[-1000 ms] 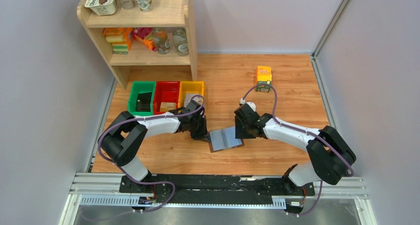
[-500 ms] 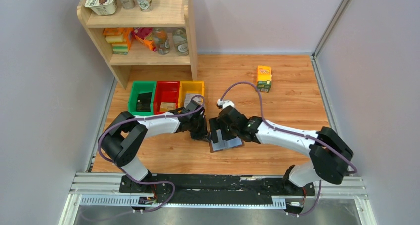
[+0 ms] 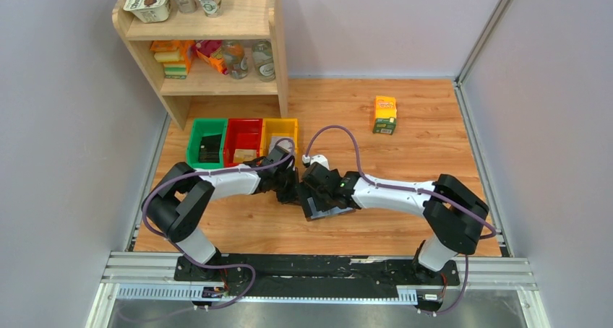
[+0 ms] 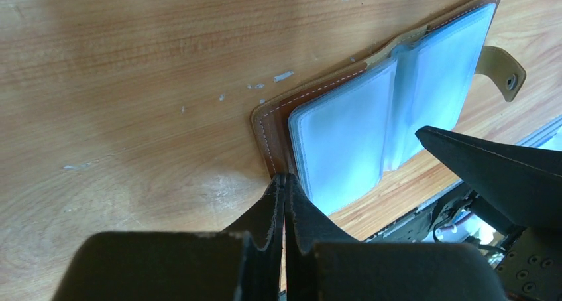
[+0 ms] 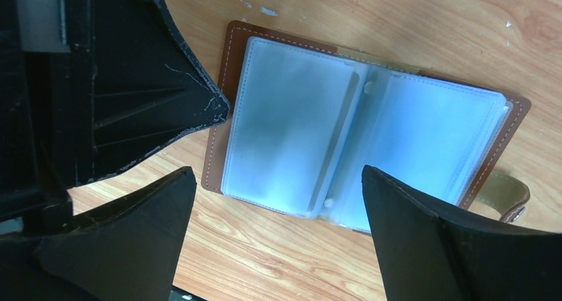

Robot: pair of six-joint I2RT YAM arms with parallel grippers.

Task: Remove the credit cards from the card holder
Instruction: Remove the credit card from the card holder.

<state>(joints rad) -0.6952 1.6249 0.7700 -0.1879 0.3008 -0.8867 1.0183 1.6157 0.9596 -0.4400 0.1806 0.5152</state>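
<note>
wrist views: left gripper [image 4: 285, 179] pinches card holder [image 4: 344, 115] edge — right gripper [image 5: 278, 170] spread, empty | overhead: unclear

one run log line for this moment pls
card holder: open on table, facing sleeves look empty | left pincer: shut, tip at its cover edge | right pincer: open above it

No legible text. Print on tub [image 3: 147, 1] atop shelf [image 3: 217, 82] and on orange carton [image 3: 384, 114] too small to read.

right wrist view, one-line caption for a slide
Open right gripper above the open card holder, clear sleeves showing, on the table.
</note>
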